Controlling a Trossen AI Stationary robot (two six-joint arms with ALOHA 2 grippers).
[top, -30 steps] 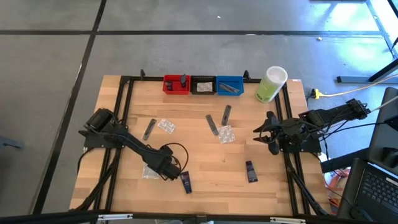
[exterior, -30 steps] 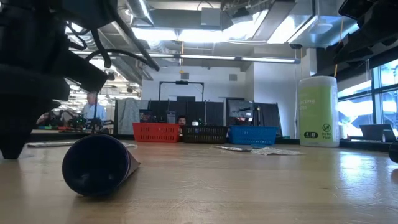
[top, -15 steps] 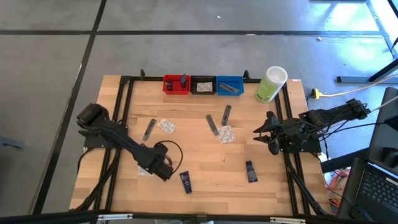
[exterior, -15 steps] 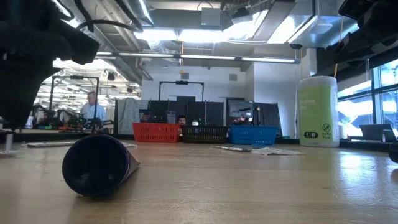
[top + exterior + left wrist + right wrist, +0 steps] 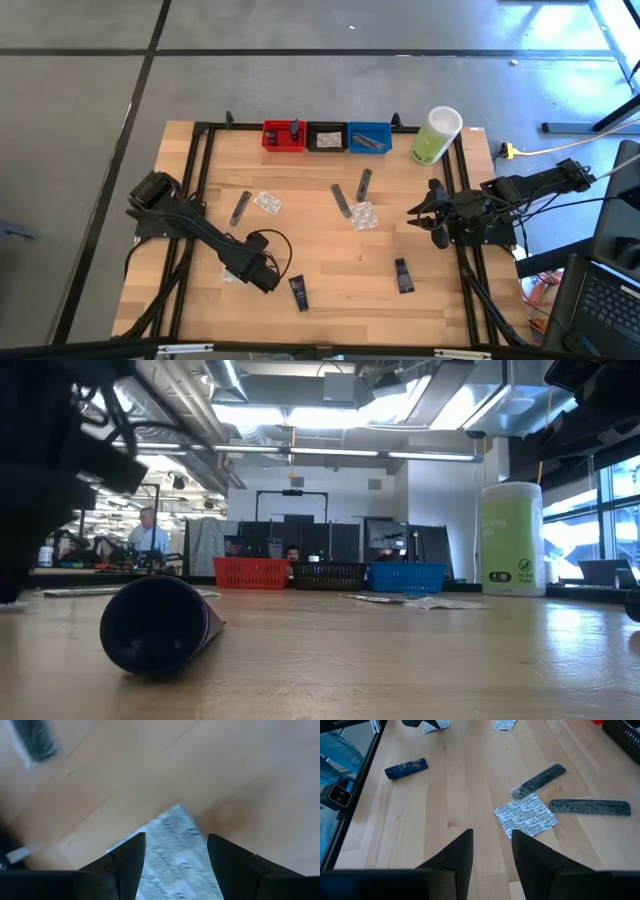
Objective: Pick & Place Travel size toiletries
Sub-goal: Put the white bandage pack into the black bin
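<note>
Few items already in red bin (image 5: 283, 136), black bin (image 5: 326, 137) and blue bin (image 5: 369, 137); most toiletries lie loose on counter (image 5: 330, 260). Left claw (image 5: 258, 275) part-open, empty, straddling clear packet (image 5: 172, 850); right claw (image 5: 420, 216) part-open, empty, waiting at the counter's right edge.

no text clear enough to read

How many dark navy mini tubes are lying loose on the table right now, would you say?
2. One navy tube lies near the front edge, beside the left gripper; the other navy tube lies front-right. A dark item stands in the red bin; what it is, I cannot tell.
</note>
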